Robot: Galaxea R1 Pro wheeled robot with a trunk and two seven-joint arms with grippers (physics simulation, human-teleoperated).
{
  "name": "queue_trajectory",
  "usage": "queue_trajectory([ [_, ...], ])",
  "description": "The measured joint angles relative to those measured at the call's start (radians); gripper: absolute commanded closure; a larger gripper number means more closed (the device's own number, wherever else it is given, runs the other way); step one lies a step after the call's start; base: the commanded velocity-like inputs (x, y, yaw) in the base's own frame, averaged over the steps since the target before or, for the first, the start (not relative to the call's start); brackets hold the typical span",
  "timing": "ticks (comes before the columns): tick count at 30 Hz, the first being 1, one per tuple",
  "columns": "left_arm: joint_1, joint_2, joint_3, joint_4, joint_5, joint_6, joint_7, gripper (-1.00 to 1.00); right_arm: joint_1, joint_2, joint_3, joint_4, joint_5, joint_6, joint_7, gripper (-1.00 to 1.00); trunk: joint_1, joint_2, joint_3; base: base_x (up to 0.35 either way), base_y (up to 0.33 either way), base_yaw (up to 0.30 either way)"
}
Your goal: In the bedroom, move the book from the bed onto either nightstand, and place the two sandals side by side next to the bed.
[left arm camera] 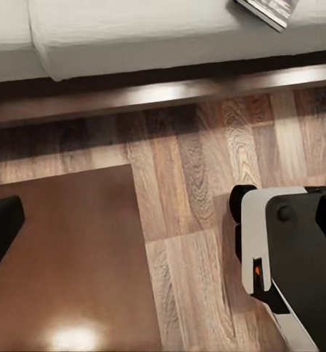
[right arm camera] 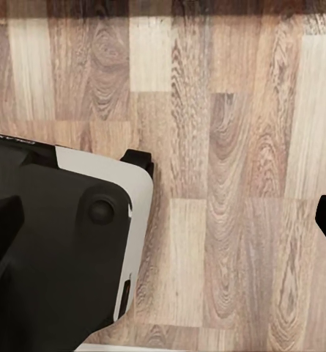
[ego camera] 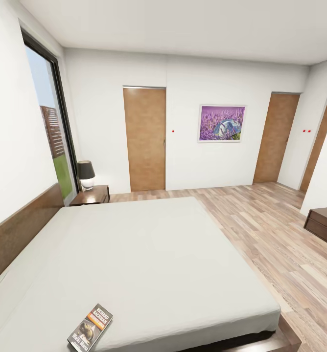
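Book (ego camera: pixel 90 328) flat on bed (ego camera: pixel 149 254), near front edge, w/ cover up.

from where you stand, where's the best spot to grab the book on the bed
Probably the book's near short edge, coming from the side of the bed. It lies flat and thin close to that mattress edge, so sliding it to overhang, then pinching across its thickness, looks easiest.
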Motion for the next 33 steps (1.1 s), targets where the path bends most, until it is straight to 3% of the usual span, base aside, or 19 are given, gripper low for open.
queue_trajectory([
  [5,0.001,0.057,0.0,0.0,0.008,0.005,-0.039,-1.0,0.0,0.01,-0.001,-0.001,0.0,-0.001,0.0,-1.0,0.0,0.0,0.0,0.0,0.0,0.0],
  [12,0.0,0.088,0.0,0.0,0.012,0.021,-0.052,-1.0,0.0,0.014,-0.002,-0.002,0.0,-0.003,0.0,-1.0,0.0,0.0,0.0,0.0,0.0,0.0],
  [18,-0.003,0.138,0.002,-0.001,0.013,0.051,-0.059,-1.0,0.0,0.016,-0.003,-0.002,0.0,-0.004,0.0,-1.0,0.0,0.0,0.0,0.0,0.0,0.0],
  [22,-0.004,0.152,0.001,-0.001,0.012,0.086,-0.059,-1.0,0.0,0.017,-0.004,-0.002,0.0,-0.004,0.0,-1.0,0.0,0.0,0.0,0.0,0.0,0.0],
  [33,-0.005,0.161,0.0,-0.001,0.012,0.113,-0.058,-1.0,0.0,0.02,-0.004,-0.002,0.0,-0.012,0.001,-1.0,0.0,0.0,0.0,0.0,0.0,0.0],
])
